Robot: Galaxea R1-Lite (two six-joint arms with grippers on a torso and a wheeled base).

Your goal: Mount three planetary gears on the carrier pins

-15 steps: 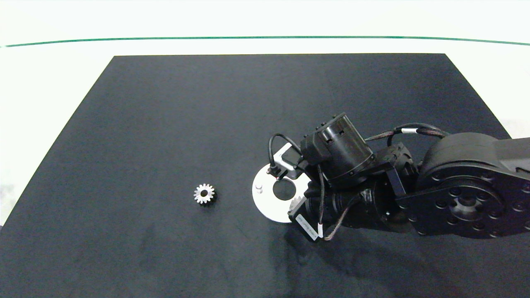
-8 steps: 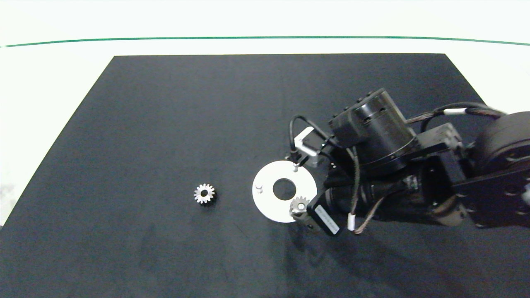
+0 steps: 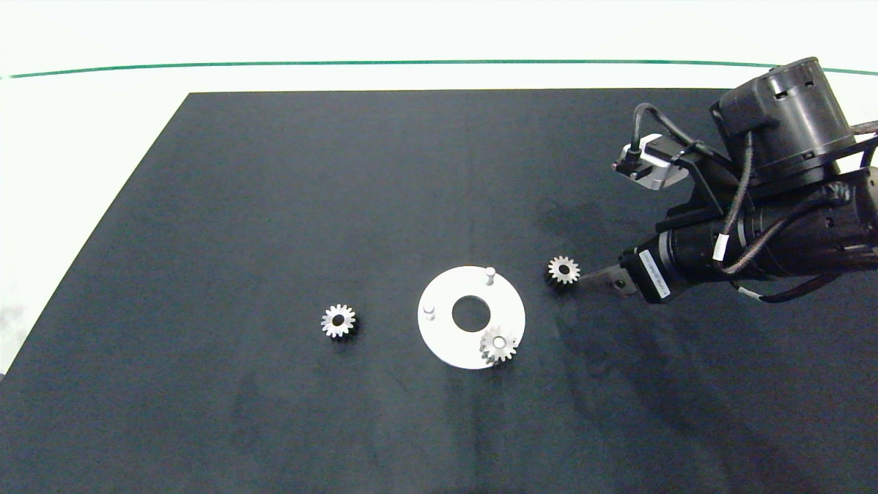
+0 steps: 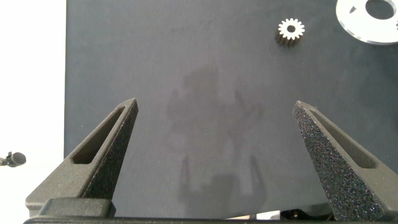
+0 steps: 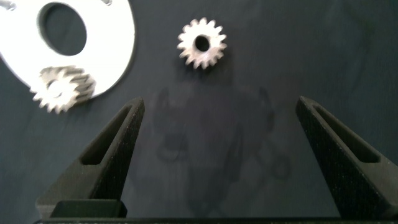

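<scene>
Currently, my holdings on the black mat point(image 3: 274, 171):

Right gripper point(image 5: 230, 162): above the mat toward its right edge, fingers spread wide and empty. Its arm enters from the right side of the head view, well clear of the disc.

Left gripper point(image 4: 214, 158): over the mat's left part, near where the mat meets the white table point(image 4: 31, 74); fingers spread wide, nothing between them. It does not show in the head view.

Disc point(image 3: 446, 343): white, flat, ring-shaped with a large central hole, lying near the mat's middle. Bare mat lies open on all sides of it.

Pins: three short whitish pegs upright on the disc. Far pin point(image 3: 490, 274) bare; left pin point(image 3: 429, 312) bare; near pin point(image 3: 499, 341) carries a gear.

Mounted gear point(image 3: 499, 344): silver-grey, toothed, seated on the near pin at the disc's near right rim, its teeth overhanging the rim slightly.

Right gear point(image 3: 563, 269): silver-grey spur gear with round bore, flat on the mat just right of the disc, apart from it. It lies just ahead of my right fingers, not between them.

Left gear point(image 3: 338, 320): same kind, flat on the mat left of the disc, well apart from it, with open mat all around. My left wrist view shows it beyond the fingers, near the disc's edge.
</scene>
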